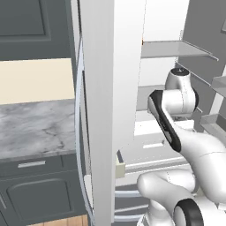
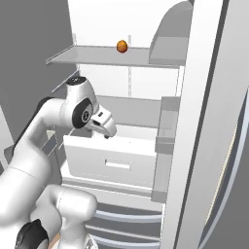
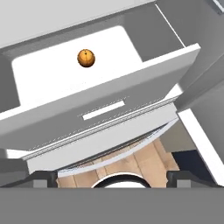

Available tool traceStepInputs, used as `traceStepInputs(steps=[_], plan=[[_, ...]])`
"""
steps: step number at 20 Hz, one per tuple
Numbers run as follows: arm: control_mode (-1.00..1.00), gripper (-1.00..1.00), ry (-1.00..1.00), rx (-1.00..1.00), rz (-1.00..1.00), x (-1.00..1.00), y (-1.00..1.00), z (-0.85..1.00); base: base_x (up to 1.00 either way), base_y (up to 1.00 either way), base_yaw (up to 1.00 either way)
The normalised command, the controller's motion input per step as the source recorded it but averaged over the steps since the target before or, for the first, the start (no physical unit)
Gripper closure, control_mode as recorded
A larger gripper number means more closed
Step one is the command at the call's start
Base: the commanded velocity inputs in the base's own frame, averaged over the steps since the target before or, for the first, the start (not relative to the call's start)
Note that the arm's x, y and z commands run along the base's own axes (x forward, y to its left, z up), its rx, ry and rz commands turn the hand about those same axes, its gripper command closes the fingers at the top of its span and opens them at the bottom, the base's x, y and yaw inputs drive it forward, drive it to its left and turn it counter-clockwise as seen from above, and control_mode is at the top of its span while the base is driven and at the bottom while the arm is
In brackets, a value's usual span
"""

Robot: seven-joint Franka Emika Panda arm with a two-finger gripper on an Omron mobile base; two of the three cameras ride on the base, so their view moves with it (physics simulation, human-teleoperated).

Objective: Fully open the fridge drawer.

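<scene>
One fridge drawer is pulled out, white, with one pale handle on its front; the hand view shows the same one drawer and one handle. One orange fruit lies inside the drawer, and one orange fruit sits on the shelf above: two fruits in all. Two grey shelves are plain in the right base view; the left base view shows two too. One gripper hangs over the drawer, with two fingertips at the bottom of the hand view. One marble counter and one dark cabinet drawer stand left of the fridge.
</scene>
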Motion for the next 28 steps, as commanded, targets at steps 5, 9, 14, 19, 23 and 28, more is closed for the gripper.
traceStepInputs(steps=[5,9,14,19,23,28], plan=[[-1.00,-1.00,-0.03,0.02,-0.05,0.09,0.00,-0.45,0.00,0.00,0.00],[-1.00,-1.00,-0.18,0.02,0.00,0.32,0.01,-0.19,0.00,0.00,0.00],[-1.00,-1.00,-0.10,-0.01,0.12,0.29,0.04,-0.36,0.00,0.00,0.00],[-1.00,-1.00,-0.01,0.00,0.22,0.34,0.05,-0.24,0.00,0.00,0.00],[-1.00,-1.00,0.00,0.00,0.18,0.30,0.06,-0.04,0.00,0.00,0.00],[-1.00,-1.00,0.00,0.00,0.08,0.28,0.03,0.00,0.00,0.00,0.00]])
